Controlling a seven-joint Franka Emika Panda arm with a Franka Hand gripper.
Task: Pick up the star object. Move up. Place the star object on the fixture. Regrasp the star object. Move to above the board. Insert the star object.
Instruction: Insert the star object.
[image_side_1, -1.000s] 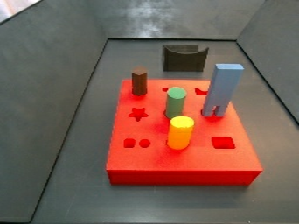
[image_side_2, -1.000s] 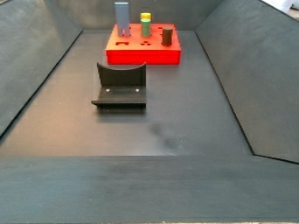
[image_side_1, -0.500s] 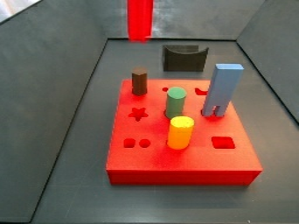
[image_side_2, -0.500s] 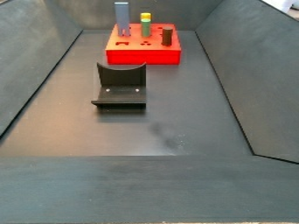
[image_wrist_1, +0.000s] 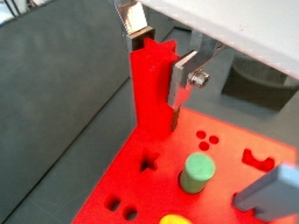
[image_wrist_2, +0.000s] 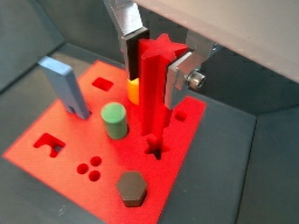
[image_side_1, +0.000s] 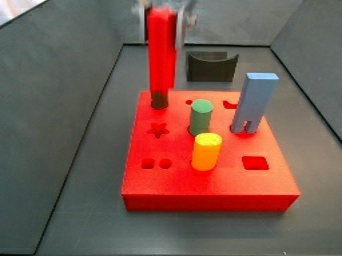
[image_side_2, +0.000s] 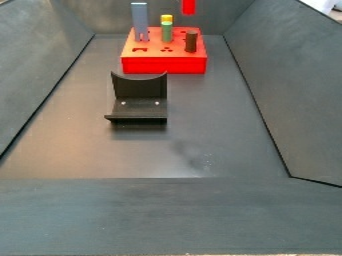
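Note:
My gripper (image_wrist_1: 160, 63) (image_wrist_2: 156, 66) is shut on the star object (image_wrist_1: 149, 92) (image_wrist_2: 153, 87), a long bright red rod with a star-shaped end, held upright by its upper part. It hangs over the board (image_side_1: 267, 185) (image_wrist_2: 70, 131), its lower end above the area of the star cut-out (image_side_1: 158, 129) (image_wrist_2: 155, 150) and the brown peg (image_side_1: 159, 96) (image_wrist_2: 132, 187). In a side view the star object (image_side_1: 162, 50) is motion-blurred, and the gripper (image_side_1: 171, 14) is a blur at the top edge. Behind the board stands the fixture (image_side_1: 213, 66) (image_side_2: 138, 97), with nothing on it.
On the board stand a green peg (image_side_1: 202, 116), a yellow-and-orange cylinder (image_side_1: 206, 152) and a tall blue-grey block (image_side_1: 255, 102). Round and rectangular cut-outs (image_side_1: 254, 160) lie open near the front. Sloping grey walls (image_side_1: 60, 110) enclose the floor.
The star object and gripper have come down into the side view: absent one second ago, only the rod's end at the top half a second ago, now reaching close to the board.

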